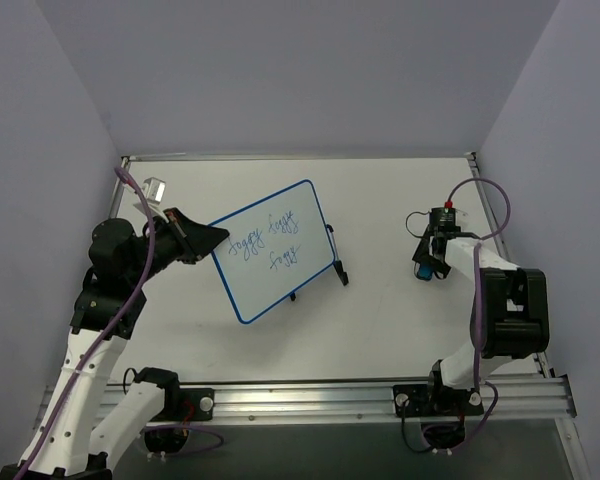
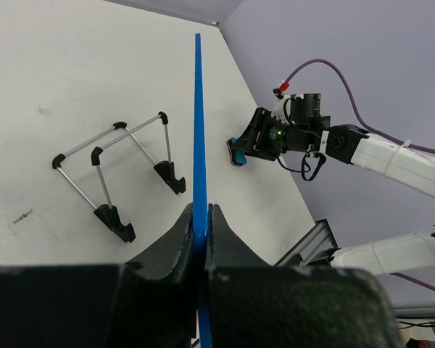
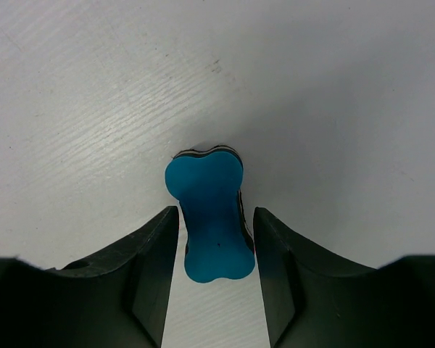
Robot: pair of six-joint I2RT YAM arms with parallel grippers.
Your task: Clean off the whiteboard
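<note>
The whiteboard (image 1: 275, 262) has a blue frame and blue handwriting on its face. It is held tilted above the table. My left gripper (image 1: 205, 238) is shut on its left edge. In the left wrist view the board shows edge-on as a thin blue line (image 2: 198, 123) clamped between my fingers (image 2: 200, 217). A blue bone-shaped eraser (image 3: 209, 217) lies on the table at the right (image 1: 423, 270). My right gripper (image 3: 216, 214) is open and straddles it, one finger on each side, in the top view too (image 1: 427, 262).
A wire stand with black feet (image 2: 116, 177) sits on the table under and behind the board (image 1: 338, 272). Lilac walls close in the table on three sides. A metal rail (image 1: 310, 400) runs along the near edge.
</note>
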